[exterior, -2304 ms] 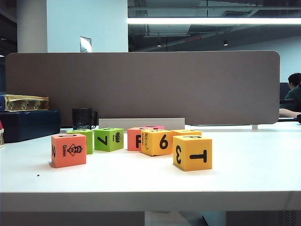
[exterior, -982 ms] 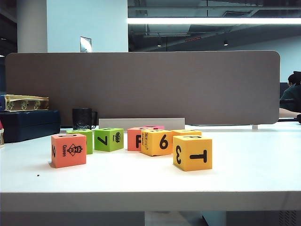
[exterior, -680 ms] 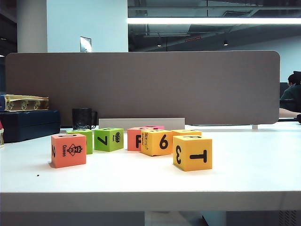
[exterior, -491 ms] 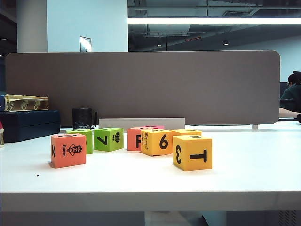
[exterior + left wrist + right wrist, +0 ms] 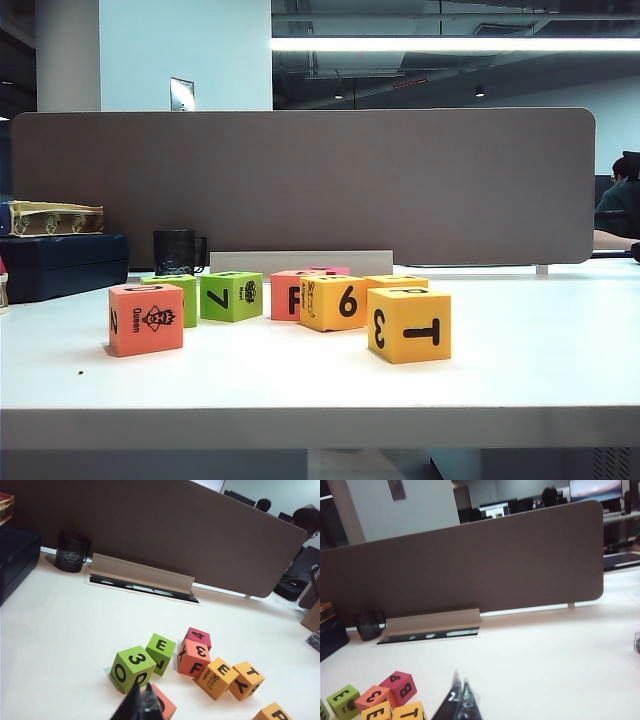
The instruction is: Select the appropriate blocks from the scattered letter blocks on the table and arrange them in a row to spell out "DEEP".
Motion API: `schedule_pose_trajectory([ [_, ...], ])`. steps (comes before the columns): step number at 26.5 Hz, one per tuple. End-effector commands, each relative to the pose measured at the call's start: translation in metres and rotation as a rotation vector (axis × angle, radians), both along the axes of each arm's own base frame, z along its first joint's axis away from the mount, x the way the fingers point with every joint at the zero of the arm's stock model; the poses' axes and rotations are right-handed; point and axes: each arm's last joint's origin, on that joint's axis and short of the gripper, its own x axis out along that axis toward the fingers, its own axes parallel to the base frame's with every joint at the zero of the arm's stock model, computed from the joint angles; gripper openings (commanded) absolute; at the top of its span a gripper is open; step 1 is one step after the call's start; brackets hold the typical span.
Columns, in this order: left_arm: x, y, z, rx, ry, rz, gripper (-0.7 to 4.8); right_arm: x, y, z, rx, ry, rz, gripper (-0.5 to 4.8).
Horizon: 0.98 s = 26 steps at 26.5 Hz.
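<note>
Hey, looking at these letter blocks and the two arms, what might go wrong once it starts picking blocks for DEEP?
1. The salmon F block touches the orange E block, so reaching between them may knock neighbours.
2. The green E block sits close to the green block; lifting one could bump the other.
3. The left gripper and right gripper are shut and must open before descending.

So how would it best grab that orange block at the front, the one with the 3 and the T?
Probably from above, pinching two opposite upright faces. The yellow-orange cube sits flat on the table and stands apart from the cube with the 6, so its sides look free. The left gripper and right gripper are both shut and would need to open first.
</note>
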Motion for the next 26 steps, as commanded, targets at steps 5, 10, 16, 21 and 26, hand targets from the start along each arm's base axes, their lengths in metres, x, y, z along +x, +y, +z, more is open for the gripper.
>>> schedule_pose_trajectory([
  [5,0.009,-0.002,0.021,0.056,0.053,-0.079,-0.06,0.007,0.002,0.031,-0.004,0.099,0.065,-0.02],
  [10,0.022,-0.003,0.041,0.128,0.127,-0.109,-0.06,0.030,0.006,0.054,-0.006,0.215,0.194,-0.02],
  [16,0.038,-0.004,0.059,0.141,0.173,-0.141,-0.06,0.059,0.008,0.076,0.008,0.375,0.279,-0.02],
  [21,0.054,-0.004,0.069,0.159,0.213,-0.159,-0.06,0.082,0.011,0.093,-0.025,0.463,0.338,-0.02],
  [26,0.067,-0.005,0.070,0.158,0.254,-0.197,-0.06,0.099,0.021,0.103,-0.059,0.493,0.399,-0.02],
])
